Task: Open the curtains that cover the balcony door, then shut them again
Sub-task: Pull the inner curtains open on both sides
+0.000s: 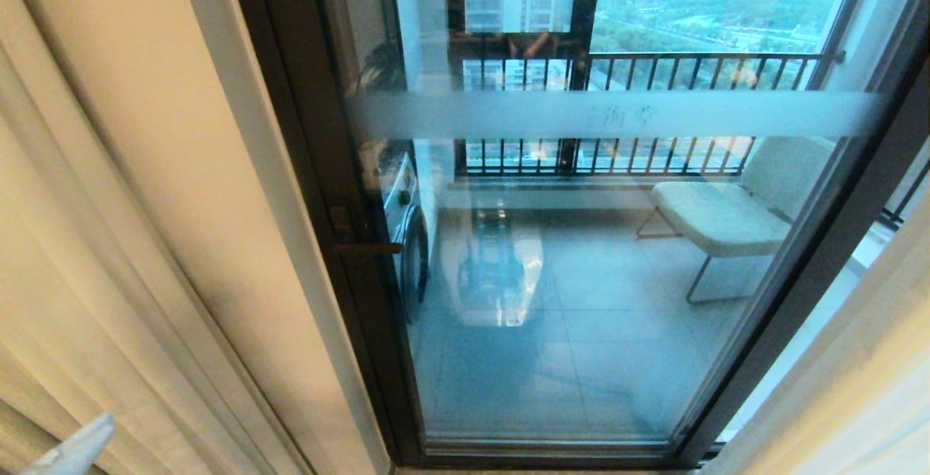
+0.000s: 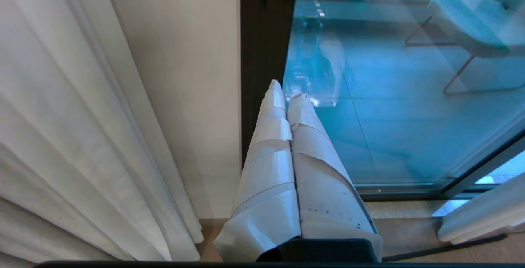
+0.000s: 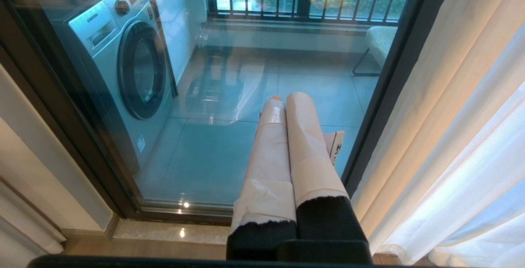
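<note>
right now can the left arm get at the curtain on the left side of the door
Probably yes. The left gripper is shut and empty, the left curtain hangs just beside it, and only bare wall lies between them, so nothing blocks a sideways reach.

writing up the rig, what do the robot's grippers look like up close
The left gripper has two long tapering fingers wrapped in white tape, torn and wrinkled in bands, with small dark specks, on a black base. The right gripper has the same two fingers wrapped in pale beige tape with frayed ends, black padding showing below, and a loose tape flap bearing a black mark.
</note>
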